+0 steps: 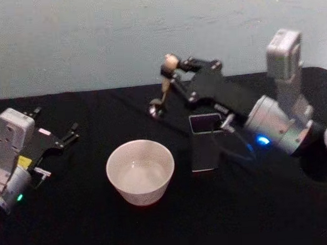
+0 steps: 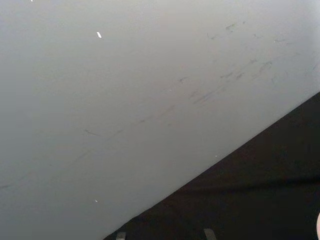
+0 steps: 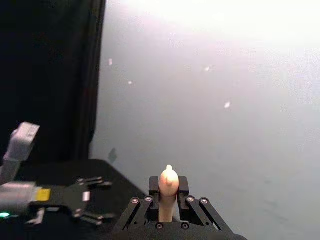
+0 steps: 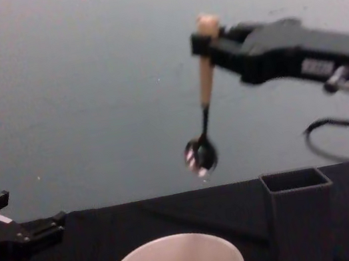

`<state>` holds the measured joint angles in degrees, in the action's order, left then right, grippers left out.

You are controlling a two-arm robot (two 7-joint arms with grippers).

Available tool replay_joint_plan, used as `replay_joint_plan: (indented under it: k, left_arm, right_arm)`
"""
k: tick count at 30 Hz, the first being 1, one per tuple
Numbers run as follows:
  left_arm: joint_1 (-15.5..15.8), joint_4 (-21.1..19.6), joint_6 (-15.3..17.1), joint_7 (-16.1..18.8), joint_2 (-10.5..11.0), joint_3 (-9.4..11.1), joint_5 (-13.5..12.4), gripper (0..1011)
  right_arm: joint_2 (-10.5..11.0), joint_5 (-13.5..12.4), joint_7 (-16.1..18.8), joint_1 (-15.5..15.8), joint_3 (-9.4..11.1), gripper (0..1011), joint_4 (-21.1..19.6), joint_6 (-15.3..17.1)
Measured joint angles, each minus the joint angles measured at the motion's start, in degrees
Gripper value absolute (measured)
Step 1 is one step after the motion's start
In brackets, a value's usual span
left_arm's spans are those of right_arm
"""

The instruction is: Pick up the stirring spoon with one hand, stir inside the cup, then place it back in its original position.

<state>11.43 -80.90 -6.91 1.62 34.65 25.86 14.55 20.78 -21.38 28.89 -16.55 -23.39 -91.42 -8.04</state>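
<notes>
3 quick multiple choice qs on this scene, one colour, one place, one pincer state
1. The cup is: A cream-white; B red; C dark grey.
2. The stirring spoon is: A in the cup; B flat beside the cup; C hanging in the air.
3. The right pincer is: A open and empty; B shut on the spoon's handle; C resting on the cup.
Answers: A, its wall is pale cream; C, its bowl hangs higher than the cup; B, it clamps the beige handle; the left pincer sits open.
</notes>
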Motion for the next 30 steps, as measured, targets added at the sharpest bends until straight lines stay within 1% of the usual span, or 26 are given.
replay_joint_plan:
  k: [7, 9, 10, 11, 16, 17, 20, 24, 30]
  left_arm:
    - [0.0, 0.0, 0.0, 0.0, 0.0, 0.0, 0.0, 1001]
    - [0.0, 0.0, 0.0, 0.0, 0.0, 0.0, 0.0, 1001]
    - [0.0, 0.0, 0.0, 0.0, 0.0, 0.0, 0.0, 1001]
    - [0.0, 0.0, 0.0, 0.0, 0.0, 0.0, 0.0, 1001]
    - [0.0, 0.0, 0.0, 0.0, 0.0, 0.0, 0.0, 1001]
    - [0.0, 0.0, 0.0, 0.0, 0.0, 0.0, 0.0, 1001]
    - [0.0, 0.01, 0.0, 0.0, 0.0, 0.0, 0.0, 1001]
    - [0.0, 0.0, 0.0, 0.0, 0.0, 0.0, 0.0, 1001]
    - [0.0, 0.0, 0.0, 0.0, 0.0, 0.0, 0.0, 1001]
  right_arm:
    - [2.99, -1.03, -1.35, 0.94, 3.48, 211, -2.69, 0.34]
    - [3.56, -1.16, -1.58, 1.33, 3.98, 211, -3.14, 0.63]
    - [4.2, -1.25, -1.83, 1.82, 4.46, 211, -3.63, 1.07]
    - [4.2, -1.25, -1.83, 1.82, 4.46, 211, -3.63, 1.07]
    - [6.37, -1.88, -2.51, 3.96, 5.89, 211, -5.61, 3.6]
    - [6.37, -1.88, -2.51, 3.96, 5.89, 211, -5.61, 3.6]
    - [7.31, -2.37, -2.69, 5.06, 6.28, 211, -6.43, 5.12]
    - [7.73, -2.68, -3.08, 5.74, 6.35, 211, -6.73, 6.37]
    - [7.47, -2.5, -4.0, 5.8, 6.03, 211, -6.02, 7.44]
